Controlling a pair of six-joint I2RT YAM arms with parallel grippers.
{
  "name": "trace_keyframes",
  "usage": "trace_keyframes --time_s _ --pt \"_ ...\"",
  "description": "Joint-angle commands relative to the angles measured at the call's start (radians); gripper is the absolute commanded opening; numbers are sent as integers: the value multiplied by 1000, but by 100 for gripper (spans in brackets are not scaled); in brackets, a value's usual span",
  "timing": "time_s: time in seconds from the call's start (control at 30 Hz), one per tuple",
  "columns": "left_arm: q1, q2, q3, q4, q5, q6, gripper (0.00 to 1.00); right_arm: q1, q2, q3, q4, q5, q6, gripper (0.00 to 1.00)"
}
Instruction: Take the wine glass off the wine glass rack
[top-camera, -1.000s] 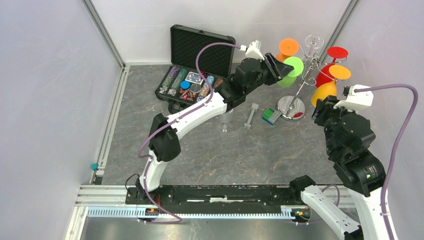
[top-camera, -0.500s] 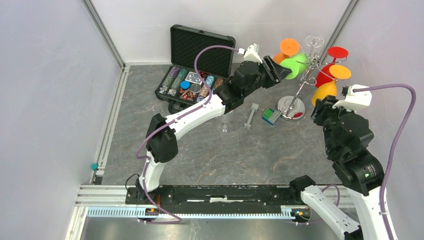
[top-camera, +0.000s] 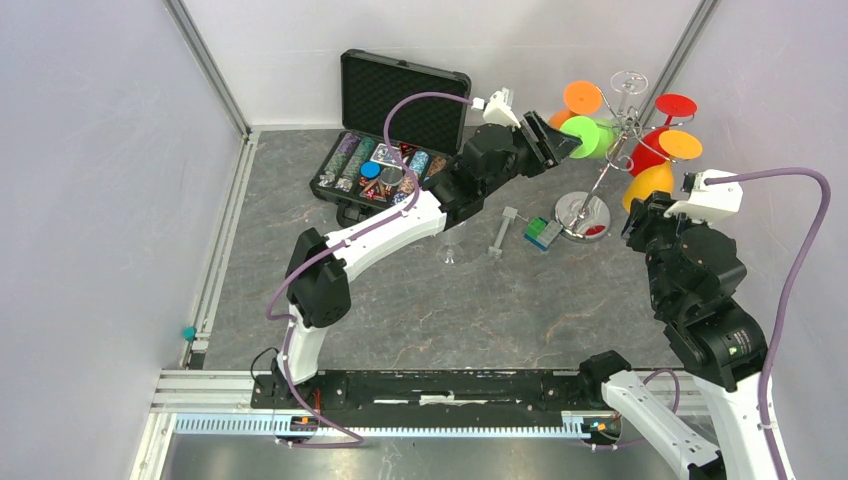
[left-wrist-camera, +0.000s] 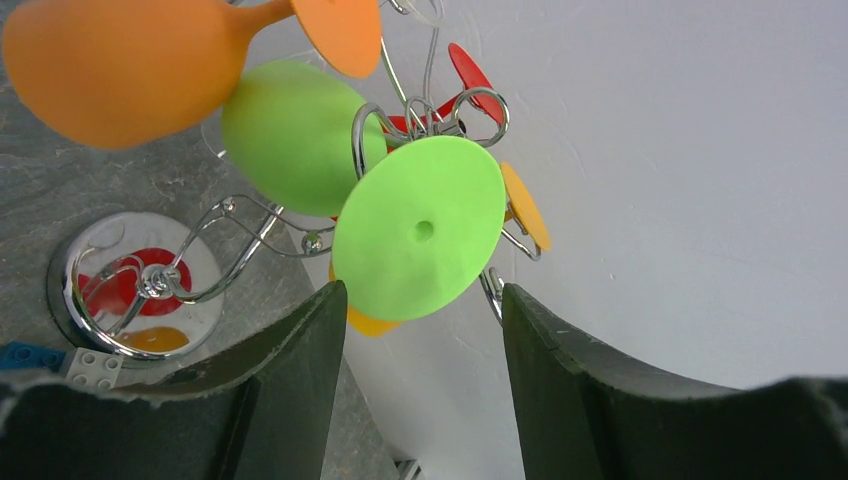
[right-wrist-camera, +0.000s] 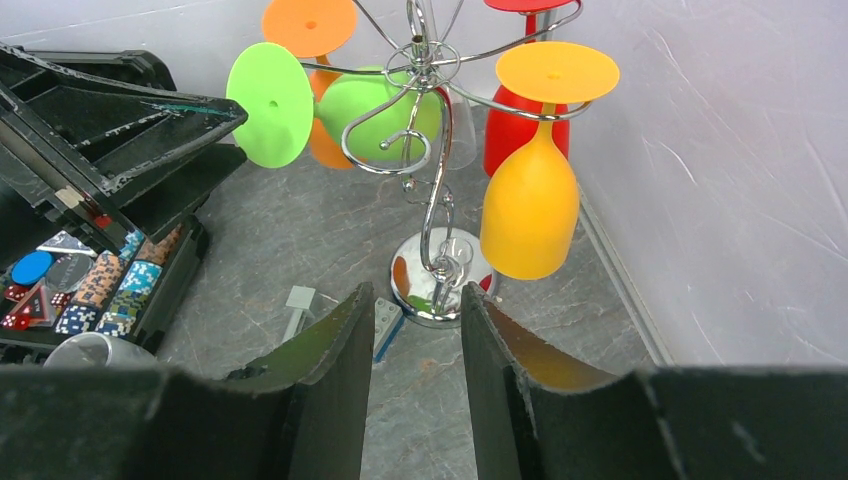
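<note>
Green glass (left-wrist-camera: 418, 228) still hangs on the rack (left-wrist-camera: 120, 322); we have brought our left gripper (left-wrist-camera: 422, 300) up to its foot, jaws spreading wider, nothing pinched yet. Our right gripper (right-wrist-camera: 417, 298) idles, jaws parted, empty.

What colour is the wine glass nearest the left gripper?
The wine glass is bright green, clearest in the left wrist view.

Chrome wire wine glass rack (top-camera: 583, 213): upright on round disc base. Green wine glass (left-wrist-camera: 420, 228): tilted steeply on the rack's left scroll arm, foot outward.
</note>
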Motion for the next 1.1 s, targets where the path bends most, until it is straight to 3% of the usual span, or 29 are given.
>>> trace_keyframes --time_s 0.0,0.6,1.07 --pt "0 -53 -8 40 -25 35 66 -2 -9 -9 36 0 10 42" --pt "0 -128 -83 97 -44 58 76 -2 -15 -15 46 -13 17 42" --pt "1 13 72 -7 -71 90 75 -3 -19 -12 46 -12 15 42"
